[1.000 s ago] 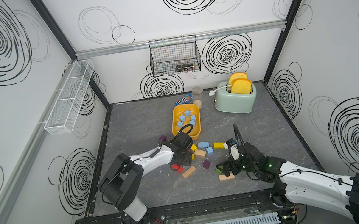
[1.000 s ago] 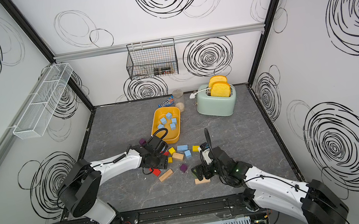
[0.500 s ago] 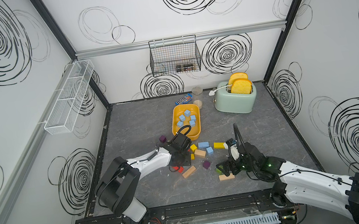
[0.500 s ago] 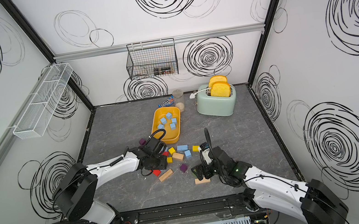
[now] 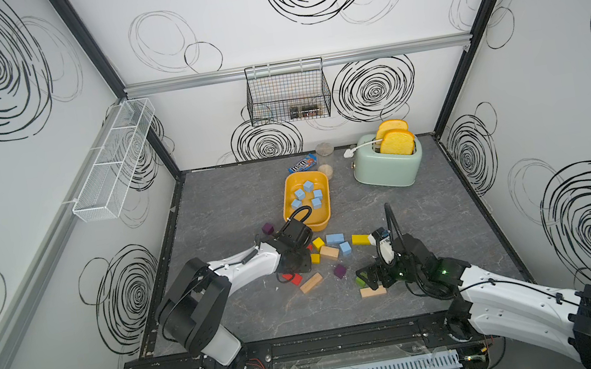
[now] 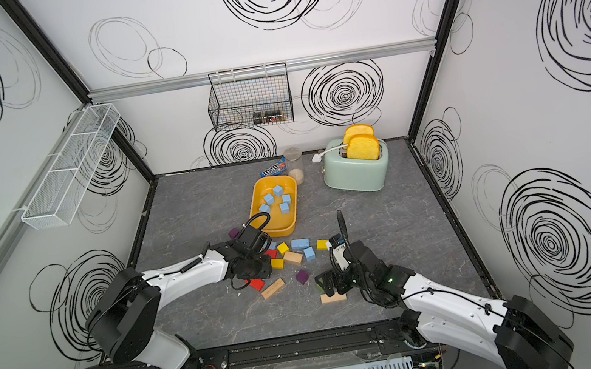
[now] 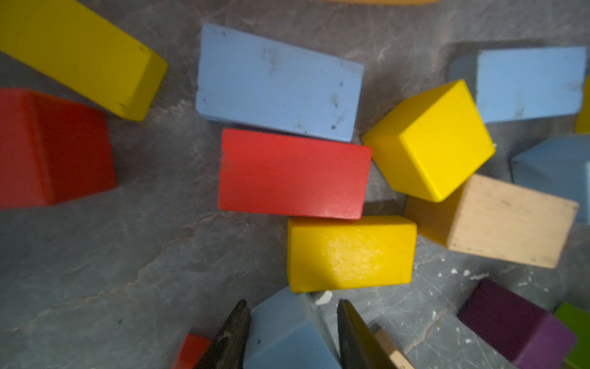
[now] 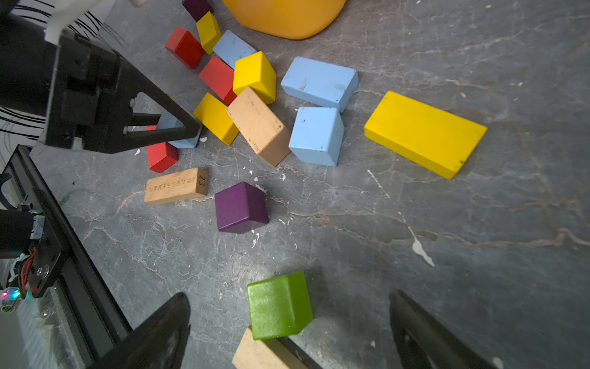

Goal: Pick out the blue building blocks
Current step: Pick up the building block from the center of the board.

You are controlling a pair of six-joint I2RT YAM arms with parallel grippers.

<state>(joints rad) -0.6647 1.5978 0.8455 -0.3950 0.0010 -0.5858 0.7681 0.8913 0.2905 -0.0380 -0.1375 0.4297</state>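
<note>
My left gripper [image 7: 292,306] stands low over the block pile [image 5: 300,268] and is shut on a light-blue block [image 7: 287,332], a finger pressed to each side; the right wrist view shows that block [image 8: 182,140] under its fingers. More blue blocks lie loose nearby: a brick [image 5: 334,238] [image 8: 319,83], a cube [image 5: 346,247] [image 8: 316,135] and another brick [image 7: 277,83]. Several blue cubes [image 5: 305,196] sit in the yellow tray [image 5: 325,220]. My right gripper [image 8: 289,300] [image 5: 369,275] hangs open, straddling a green cube [image 8: 279,305] without touching it.
Red, yellow, purple [image 8: 241,206] and plain wood blocks [image 8: 175,185] are mixed in around the blue ones. A mint toaster [image 5: 386,168], a blue candy packet [image 5: 302,162] and a jar [image 5: 324,149] stand at the back. A wire basket [image 5: 288,91] hangs on the rear wall.
The left gripper's jaws have closed in on the blue block and the hand has settled slightly lower. The right arm has not moved.
</note>
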